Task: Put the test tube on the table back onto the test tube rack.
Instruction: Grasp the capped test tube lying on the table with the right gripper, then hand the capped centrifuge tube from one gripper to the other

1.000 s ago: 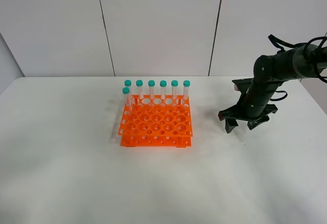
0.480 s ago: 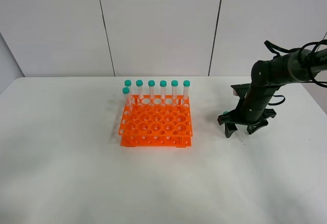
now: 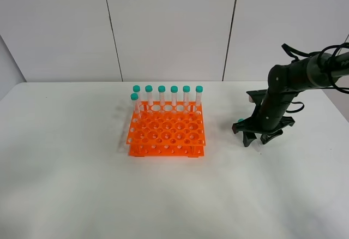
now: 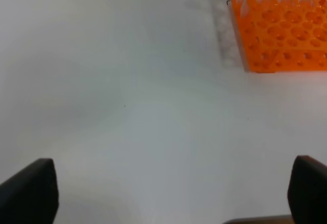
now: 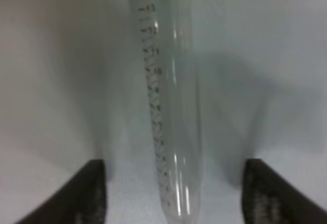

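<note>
Test tube lying flat on the white counter, well to the right of the orange rack and about level with its middle rows. We find the right pincer low over the tube, its two dark fingers apart, one on each side of the clear graduated barrel, with a gap at each side. From above, we see the tube's teal cap, poking out on the side of the pincer that faces the rack. The left pincer hangs over bare counter off the rack's left side, well apart from it, fingers spread wide. Farther back, seven teal-capped tubes stand upright in the rack: one at the left end of its second-farthest row, six along its farthest row. Behind the rack we note pale wall panels.
</note>
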`<state>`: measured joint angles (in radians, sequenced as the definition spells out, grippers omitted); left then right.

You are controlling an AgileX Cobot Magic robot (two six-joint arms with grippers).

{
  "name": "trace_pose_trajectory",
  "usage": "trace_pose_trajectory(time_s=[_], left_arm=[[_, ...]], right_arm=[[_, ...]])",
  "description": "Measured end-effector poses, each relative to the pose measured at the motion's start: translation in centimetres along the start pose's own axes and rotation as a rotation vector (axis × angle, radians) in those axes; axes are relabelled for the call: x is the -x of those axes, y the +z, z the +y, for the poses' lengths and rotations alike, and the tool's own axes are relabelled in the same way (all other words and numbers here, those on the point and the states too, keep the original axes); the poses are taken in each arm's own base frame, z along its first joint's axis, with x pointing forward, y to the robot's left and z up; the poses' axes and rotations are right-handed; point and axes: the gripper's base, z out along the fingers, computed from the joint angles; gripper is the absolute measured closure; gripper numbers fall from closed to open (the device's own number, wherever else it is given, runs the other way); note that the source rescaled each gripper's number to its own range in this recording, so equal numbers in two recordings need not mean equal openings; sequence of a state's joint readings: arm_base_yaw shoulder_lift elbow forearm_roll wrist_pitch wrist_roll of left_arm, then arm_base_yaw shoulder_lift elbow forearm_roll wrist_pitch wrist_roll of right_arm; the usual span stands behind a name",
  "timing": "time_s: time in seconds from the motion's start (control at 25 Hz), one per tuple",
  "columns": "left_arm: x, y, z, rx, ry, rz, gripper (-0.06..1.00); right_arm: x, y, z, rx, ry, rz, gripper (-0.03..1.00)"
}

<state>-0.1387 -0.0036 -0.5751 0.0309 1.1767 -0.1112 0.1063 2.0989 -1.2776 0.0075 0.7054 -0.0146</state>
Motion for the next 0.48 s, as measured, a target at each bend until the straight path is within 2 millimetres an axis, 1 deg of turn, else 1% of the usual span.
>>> trace_pose_trajectory(time_s=[0.04, 0.12, 0.2, 0.48], left_arm=[[0.0, 0.0, 0.0, 0.0, 0.0, 0.0, -0.06], [0.0, 0.0, 0.0, 0.0, 0.0, 0.0, -0.06], [0.0, 0.0, 0.0, 0.0, 0.0, 0.0, -0.06], [0.0, 0.0, 0.0, 0.0, 0.0, 0.0, -0.06]], right_arm=[[-0.01, 0.0, 0.0, 0.0, 0.0, 0.001, 0.69], [-0.04, 0.0, 0.0, 0.0, 0.001, 0.004, 0.97], [-0.06, 0.0, 0.0, 0.0, 0.001, 0.007, 0.95], [-0.07, 0.0, 0.0, 0.0, 0.001, 0.008, 0.95]])
